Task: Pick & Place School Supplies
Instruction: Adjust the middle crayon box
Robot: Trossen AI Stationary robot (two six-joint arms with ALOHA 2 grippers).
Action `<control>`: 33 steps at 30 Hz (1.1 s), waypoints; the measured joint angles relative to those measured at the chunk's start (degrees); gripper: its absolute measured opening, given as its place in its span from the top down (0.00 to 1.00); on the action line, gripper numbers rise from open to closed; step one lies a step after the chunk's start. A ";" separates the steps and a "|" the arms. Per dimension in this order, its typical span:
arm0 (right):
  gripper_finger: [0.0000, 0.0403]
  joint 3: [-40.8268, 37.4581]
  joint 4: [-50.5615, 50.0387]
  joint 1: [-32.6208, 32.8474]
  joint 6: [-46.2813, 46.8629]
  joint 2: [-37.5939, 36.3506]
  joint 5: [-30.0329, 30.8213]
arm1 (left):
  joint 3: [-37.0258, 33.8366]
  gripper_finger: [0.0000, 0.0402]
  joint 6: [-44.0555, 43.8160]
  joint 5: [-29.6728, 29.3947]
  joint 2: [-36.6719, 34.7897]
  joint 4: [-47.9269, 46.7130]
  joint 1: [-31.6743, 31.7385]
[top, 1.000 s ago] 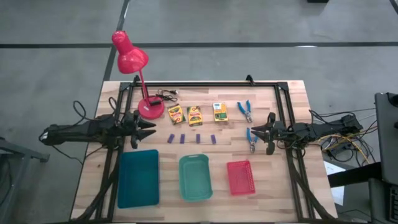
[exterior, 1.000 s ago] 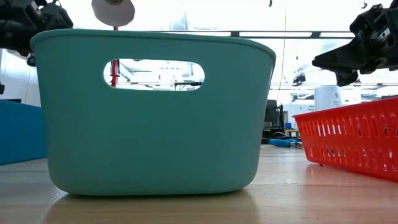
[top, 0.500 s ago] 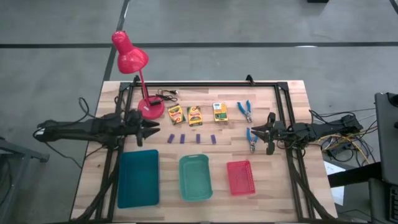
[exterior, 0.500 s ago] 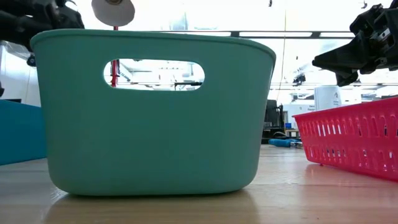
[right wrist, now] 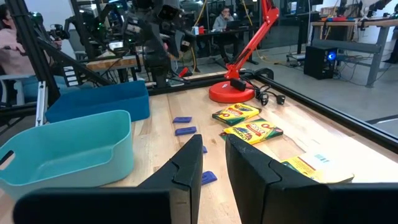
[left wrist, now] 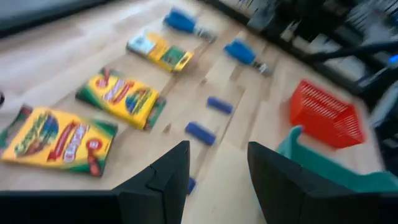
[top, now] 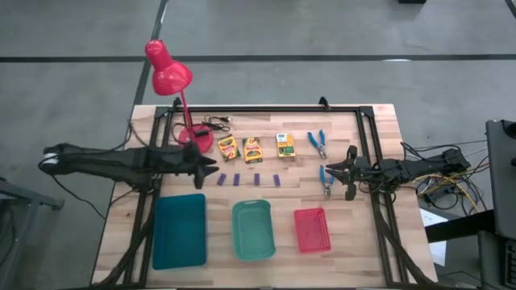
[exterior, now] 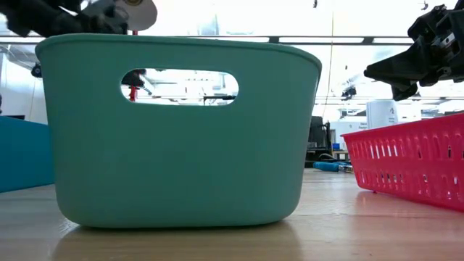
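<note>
- Hovering released, the left pincer [top: 211, 167] sits just left of the purple blocks [top: 247, 179]; dropping off-centre could nudge one aside.
- Right pincer [top: 337, 177], narrowly parted, empty, waits beside the near pliers [top: 326, 180].

Grey floor [top: 322, 32] with dark seams around the wooden table [top: 379, 129]; bright lab with desks [right wrist: 336, 28] beyond.

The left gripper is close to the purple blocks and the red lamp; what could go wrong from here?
1. The left gripper is open near the leftmost purple block; the blocks lie close together, so it may push a neighbour.
2. The lamp base and its cable sit beside this arm, which might snag them.
</note>
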 joint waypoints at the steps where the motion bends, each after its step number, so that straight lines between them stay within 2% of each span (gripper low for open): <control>1: 0.83 0.00 0.00 0.00 0.02 0.00 0.02 | 0.53 0.58 -0.72 -0.14 1.30 -0.53 0.04; 4: 0.83 -0.01 -0.01 0.01 0.02 0.02 0.01 | 2.71 0.58 -5.66 -2.01 4.81 0.44 0.21; 9: 0.83 -0.01 0.00 0.02 0.02 0.00 0.00 | 5.17 0.58 -22.45 -10.34 9.18 0.01 0.30; 12: 0.83 0.00 0.01 0.02 0.02 0.00 0.01 | 6.01 0.58 -26.21 -13.80 10.63 0.12 0.30; 22: 0.83 0.00 0.00 0.02 0.02 0.02 0.01 | 6.28 0.58 -25.68 -22.39 11.31 0.47 0.30; 26: 0.83 0.00 0.00 0.02 0.01 0.00 0.02 | 6.16 0.58 -25.07 -22.81 11.65 0.49 0.30; 30: 0.83 -0.01 0.00 0.02 0.00 0.02 0.02 | 6.16 0.58 -19.09 -21.60 12.56 0.61 0.30; 33: 0.83 0.00 0.00 0.02 0.02 0.02 0.01 | 6.14 0.58 -8.40 -18.50 13.34 0.85 0.30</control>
